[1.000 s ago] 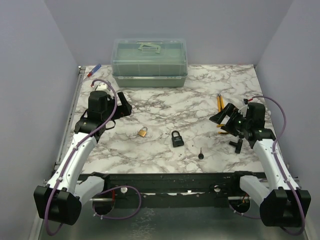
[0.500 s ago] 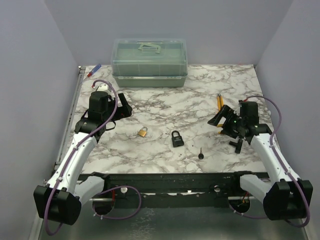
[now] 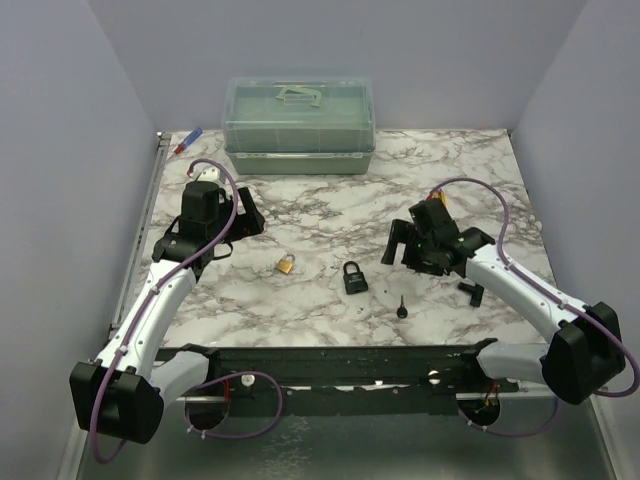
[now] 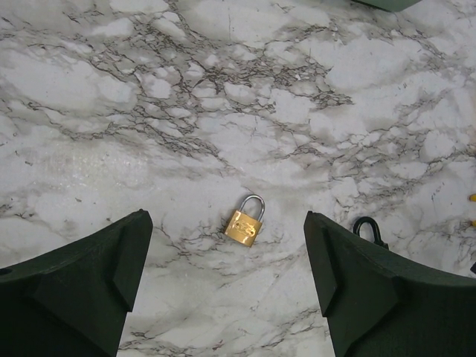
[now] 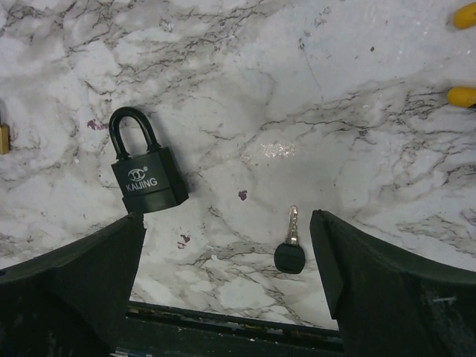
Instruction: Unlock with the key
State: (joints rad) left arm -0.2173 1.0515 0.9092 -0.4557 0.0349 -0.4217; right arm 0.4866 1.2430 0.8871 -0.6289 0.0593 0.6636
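- Robotics lab test cell, by the look of it.
- Closed in on three sides by plain lilac panels (image 3: 70, 150).
- Marble-patterned bench (image 3: 330, 200) with left arm (image 3: 160, 300) and right arm (image 3: 510, 280) bolted along a black rail (image 3: 340, 362) at the near edge.
- Purple cables (image 3: 228, 200) looping off both arms.
- Small props laid apart: brass padlock (image 3: 286, 264), black padlock (image 3: 354, 278), key (image 3: 401, 307), lidded clear box (image 3: 298, 125).

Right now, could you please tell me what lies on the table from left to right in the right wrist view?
Sliver of brass padlock → black padlock → key → two yellow tips at the right edge.
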